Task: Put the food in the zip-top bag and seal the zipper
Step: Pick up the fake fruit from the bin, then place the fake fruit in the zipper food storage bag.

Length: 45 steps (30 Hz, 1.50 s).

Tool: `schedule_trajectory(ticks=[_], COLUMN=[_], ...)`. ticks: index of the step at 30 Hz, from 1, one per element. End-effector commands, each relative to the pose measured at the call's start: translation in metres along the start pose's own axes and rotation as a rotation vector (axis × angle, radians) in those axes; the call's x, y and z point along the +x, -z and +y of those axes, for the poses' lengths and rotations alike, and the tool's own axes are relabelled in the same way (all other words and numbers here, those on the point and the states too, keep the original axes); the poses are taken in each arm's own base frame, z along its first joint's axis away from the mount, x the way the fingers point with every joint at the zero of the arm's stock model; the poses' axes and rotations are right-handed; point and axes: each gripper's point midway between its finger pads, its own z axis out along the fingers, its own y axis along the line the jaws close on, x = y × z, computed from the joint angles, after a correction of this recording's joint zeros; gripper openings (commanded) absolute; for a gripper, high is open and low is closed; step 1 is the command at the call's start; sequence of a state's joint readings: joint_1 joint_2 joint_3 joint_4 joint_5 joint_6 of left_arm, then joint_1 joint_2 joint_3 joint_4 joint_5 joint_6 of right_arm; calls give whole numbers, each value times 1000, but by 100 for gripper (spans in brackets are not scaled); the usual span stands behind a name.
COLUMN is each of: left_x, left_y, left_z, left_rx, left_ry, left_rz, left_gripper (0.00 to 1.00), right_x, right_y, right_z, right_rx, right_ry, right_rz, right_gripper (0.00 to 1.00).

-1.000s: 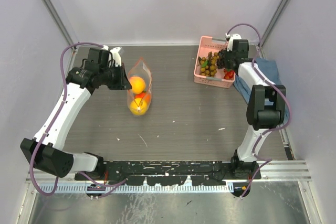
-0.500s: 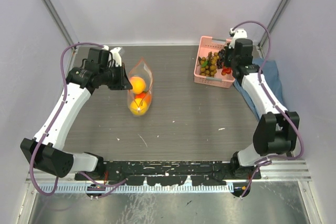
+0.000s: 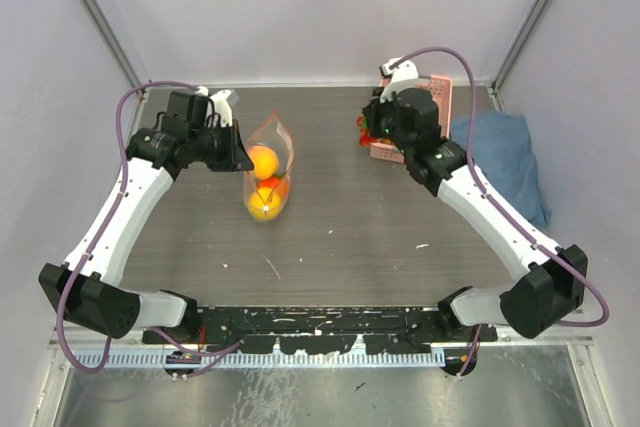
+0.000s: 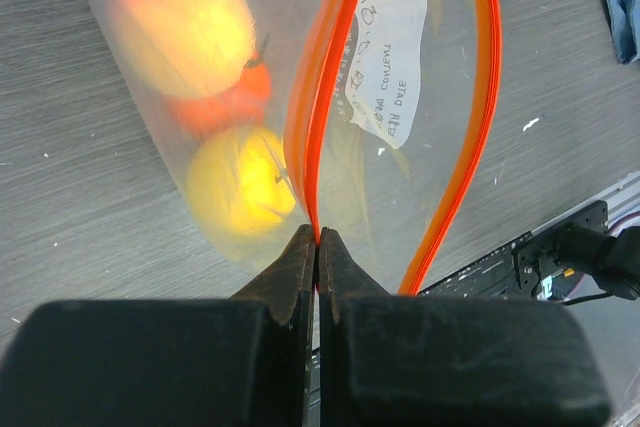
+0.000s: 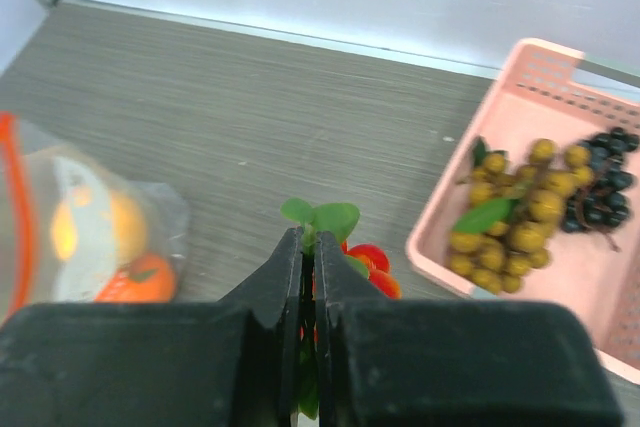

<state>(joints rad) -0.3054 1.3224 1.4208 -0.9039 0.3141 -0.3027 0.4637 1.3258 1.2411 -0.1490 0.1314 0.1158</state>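
The clear zip-top bag (image 3: 268,172) stands open on the table, with yellow and orange round fruits (image 4: 185,17) inside. My left gripper (image 4: 317,239) is shut on one side of the orange-red zipper (image 4: 322,77) and holds the mouth open; the other zipper side (image 4: 475,117) bows away. My right gripper (image 5: 308,239) is shut on the green top of the orange-red fruit (image 5: 372,265) and holds it above the table between bag and basket; this fruit also shows in the top view (image 3: 364,129). The brownish grape bunch (image 5: 520,212) and dark berries (image 5: 603,182) lie in the pink basket.
The pink basket (image 5: 440,232) stands at the back right, partly under my right arm in the top view (image 3: 440,97). A blue cloth (image 3: 500,152) lies right of it. Grey walls close the table on three sides.
My right gripper has lifted the orange-red fruit out of the basket and moved left toward the bag. The left gripper and the bag have not moved.
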Motion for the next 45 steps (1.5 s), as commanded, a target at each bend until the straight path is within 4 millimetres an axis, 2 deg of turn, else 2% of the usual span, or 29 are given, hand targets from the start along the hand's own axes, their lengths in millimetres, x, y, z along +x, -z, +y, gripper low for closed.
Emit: schedule_trajectory(ticks=[1,8,18,24,29,32,37,45], left_x=[-16,-15,-16,-16,-16,-16,-17,-17], left_y=[5,3,2,3,4,5,5,5], left_z=[-10,-9,-8,-8,-8,-8,-7,-7], left_rx=[49,46,40,39,40,37,33,32], left_ry=[-21,-18,-16,-18,-19,-19,-16,-15], left_rz=[-63,-56,-57,-60,-63,-65,-66,-66], left_gripper=[0,0,0,0,0,0,0,0], right_x=[-61,-82,-96,-81,-49,-30,-1,35], right_y=[23,43,64,48,26,16,5,-8], right_z=[50,122,196,211,221,221,218,225], right_rx=[-98,-285,-451,-386,-354,-313,-271,-265], right_ry=[-64,-117,-216,-282,-323,-334,-314,-257], right_rz=[-181,-272,-358,-357,-311,-288,-237,-131], right_gripper=[1,1,1,1,1,1,1,3])
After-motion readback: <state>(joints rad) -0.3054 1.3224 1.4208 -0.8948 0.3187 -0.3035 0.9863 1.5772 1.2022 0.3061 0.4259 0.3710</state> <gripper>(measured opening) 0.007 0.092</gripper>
